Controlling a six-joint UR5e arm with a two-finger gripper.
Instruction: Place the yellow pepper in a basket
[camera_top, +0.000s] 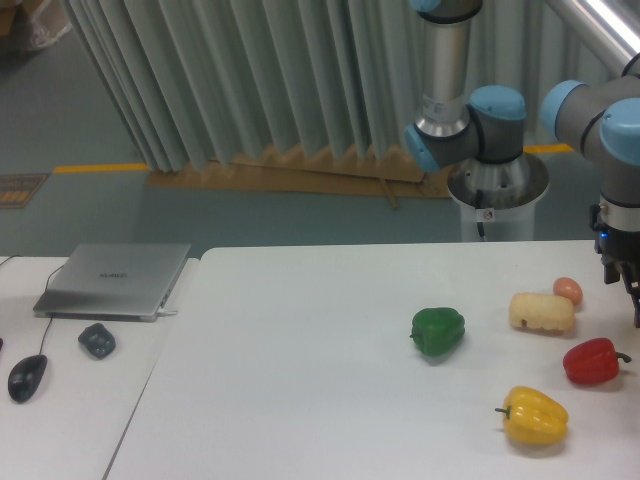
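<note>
The yellow pepper (535, 416) lies on its side near the front right of the white table (300, 380), its dark stem pointing left. My gripper (627, 288) hangs at the right edge of the picture, above and behind the red pepper (592, 361) and well up and to the right of the yellow one. The frame edge cuts the gripper off, so the gap between its fingers does not show. Nothing appears to be held. No basket is in view.
A green pepper (438, 331) sits mid-table. A pale cream lumpy block (541, 312) and a small orange-pink ball (567, 290) lie behind the red pepper. A laptop (113, 279), a dark lump (97, 340) and a mouse (26, 377) rest on the left desk.
</note>
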